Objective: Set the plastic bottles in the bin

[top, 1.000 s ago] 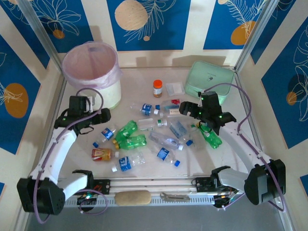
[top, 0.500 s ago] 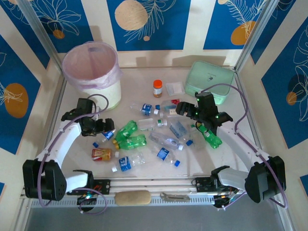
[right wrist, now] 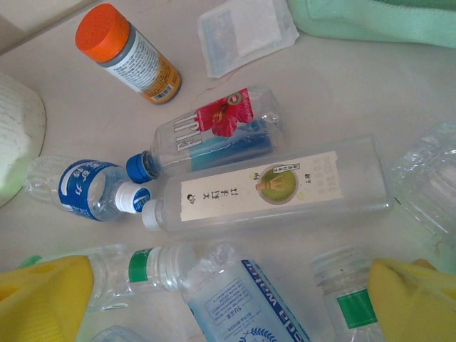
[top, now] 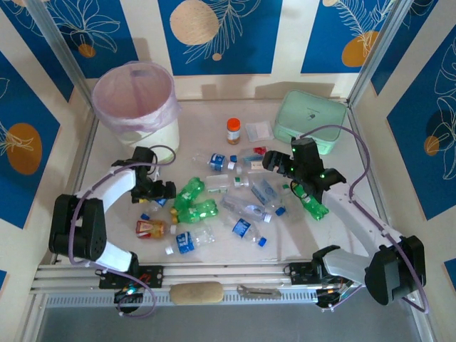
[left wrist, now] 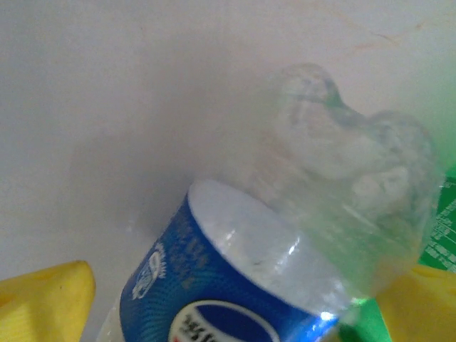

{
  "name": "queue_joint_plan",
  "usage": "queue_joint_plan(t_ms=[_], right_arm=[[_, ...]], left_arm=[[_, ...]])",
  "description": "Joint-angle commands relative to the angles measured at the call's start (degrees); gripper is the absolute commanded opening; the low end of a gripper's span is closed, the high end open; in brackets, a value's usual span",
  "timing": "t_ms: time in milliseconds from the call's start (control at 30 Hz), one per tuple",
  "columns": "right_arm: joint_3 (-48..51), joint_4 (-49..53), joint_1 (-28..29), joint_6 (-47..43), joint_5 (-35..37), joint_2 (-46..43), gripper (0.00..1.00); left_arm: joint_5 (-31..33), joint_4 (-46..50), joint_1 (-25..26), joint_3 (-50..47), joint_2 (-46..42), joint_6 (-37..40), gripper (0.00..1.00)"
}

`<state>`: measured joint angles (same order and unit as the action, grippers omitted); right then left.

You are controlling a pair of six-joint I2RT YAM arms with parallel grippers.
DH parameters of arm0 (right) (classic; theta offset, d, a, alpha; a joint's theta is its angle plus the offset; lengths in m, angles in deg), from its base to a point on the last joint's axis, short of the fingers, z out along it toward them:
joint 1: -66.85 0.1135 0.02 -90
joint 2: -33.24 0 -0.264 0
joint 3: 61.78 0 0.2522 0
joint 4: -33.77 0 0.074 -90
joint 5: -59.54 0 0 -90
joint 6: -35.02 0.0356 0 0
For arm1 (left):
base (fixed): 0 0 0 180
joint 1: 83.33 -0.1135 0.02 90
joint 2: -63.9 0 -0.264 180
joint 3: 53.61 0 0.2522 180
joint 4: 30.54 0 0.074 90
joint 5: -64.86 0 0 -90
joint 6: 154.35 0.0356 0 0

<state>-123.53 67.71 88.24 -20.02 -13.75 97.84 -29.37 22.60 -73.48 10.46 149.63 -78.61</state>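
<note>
Left pincer angled down, apart astride blue-labelled bottle — right pincer spread wide, above plastic bottles

Pale beige tabletop, walls of cream and blue panels with white leaf drawings and tan and orange circles, slanting metal posts at the corners, metal rail along the near edge, soft even light

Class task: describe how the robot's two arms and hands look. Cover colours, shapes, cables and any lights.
The left arm and right arm have white tubular links joined by chunky black joints. A lilac cable loops along each. The left hand and right hand are black blocks; the right carries small green lights. Wrist views show bright yellow fingertips.
</note>
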Motion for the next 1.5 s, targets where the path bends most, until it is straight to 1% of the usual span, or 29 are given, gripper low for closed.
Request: queue_joint_plan(t_ms=[0,67,167,400,500,633,833,1000,1100,1167,1300,1467], right_arm=[[1.5,-0.9,0.2,0.5,2.3,-2.1,0.99],[1.7,-1.1,0.2,0.4,2.4,-2.3,0.99],[1.9,-1.2,0.1,0.2,2.5,-2.2,0.99],[2.3,-1.0,0.1,0.2,2.9,-2.2,0.99],[2.3,-1.1,0.1,0.2,3.0,-2.2,0.99],[2.4,-1.6,0.1,0.3,2.9,-2.0,0.99],[2.7,-2.0,0.1,0.5,2.6,-1.7,0.99],[2.7,-2.3,0.1,0.6,2.6,-1.8,0.99],[2.7,-2.8,0.1,0.5,2.6,-1.7,0.99],[2.7,-3.3,0.1,0.6,2.5,-1.7,0.99],[2.9,-4.1,0.1,0.8,2.2,-1.5,0.99],[3.0,-5.6,-0.3,1.8,1.9,-0.8,0.99]], left_arm=[[5.3,0.3,0.7,1.6,1.2,2.8,1.0],[6.7,0.1,0.7,1.7,1.6,3.3,1.0],[7.0,-0.9,0.8,1.8,2.1,3.8,0.99],[5.6,-2.1,1.2,2.3,4.7,5.1,0.9],[5.5,-2.2,1.5,2.4,5.5,5.7,0.83],[5.8,-2.4,1.6,2.3,5.2,5.8,0.66],[7.1,-2.6,1.7,2.3,3.9,6.0,0.48],[8.6,-2.7,1.7,2.3,0.0,6.5,0.48],[6.4,-2.6,2.0,2.7,-4.1,7.0,0.48],[4.7,-2.1,3.2,3.7,-7.1,7.5,0.48],[2.3,-1.0,7.7,7.9,-10.9,8.5,0.48],[0.1,-1.8,14.9,17.3,-11.3,8.2,0.48]])
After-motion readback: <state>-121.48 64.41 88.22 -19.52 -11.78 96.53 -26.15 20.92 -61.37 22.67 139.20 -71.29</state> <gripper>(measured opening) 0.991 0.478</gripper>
